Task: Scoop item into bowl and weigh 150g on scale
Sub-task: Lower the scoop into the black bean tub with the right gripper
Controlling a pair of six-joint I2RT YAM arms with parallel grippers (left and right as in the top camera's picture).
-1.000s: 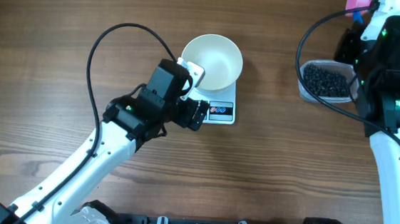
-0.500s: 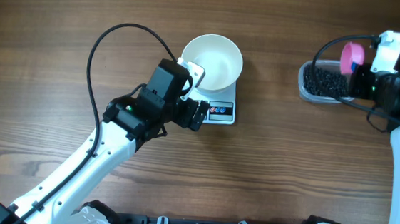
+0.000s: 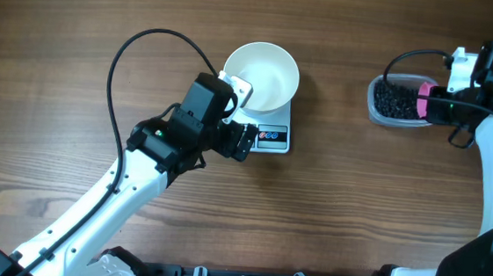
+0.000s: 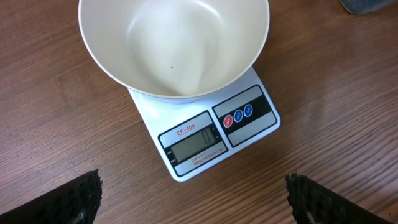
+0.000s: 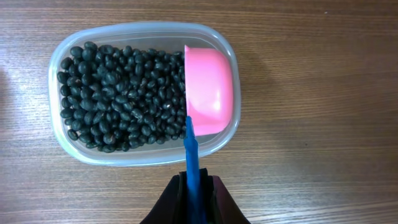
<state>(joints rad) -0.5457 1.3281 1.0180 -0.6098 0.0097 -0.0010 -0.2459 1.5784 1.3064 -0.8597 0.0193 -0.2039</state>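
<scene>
The right tool (image 5: 198, 194) is clamped on the blue handle of a pink scoop (image 5: 210, 90). The scoop's cup sits at one end of the clear tub (image 5: 143, 160), against the black beans (image 5: 118, 93) filling the rest. Well apart on the counter (image 3: 59, 53), the white bowl (image 4: 174, 43) stands on the scale (image 4: 211, 134), its display reading zero. The left tool (image 4: 196, 202) hovers just before the scale, fingers wide apart
</scene>
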